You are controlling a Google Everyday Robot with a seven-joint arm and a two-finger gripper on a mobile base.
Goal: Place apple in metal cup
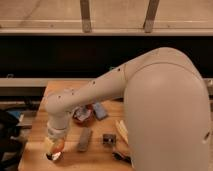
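The white arm (95,92) reaches left and bends down over the wooden table (37,105). Its gripper (55,145) pinches the apple (58,145) directly above the metal cup (54,157) at the near-left edge.

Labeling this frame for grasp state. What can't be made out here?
- Claw, camera view: low at the table's left front, above the metal cup; the wrist hides it.
- Apple: an orange blur at the claw; held or already in the cup, cannot tell.
- Metal cup: only a bright glint shows; handle too blurred.
- Table's right side: hidden by the arm.
- Small things mid-table: too blurred to name.
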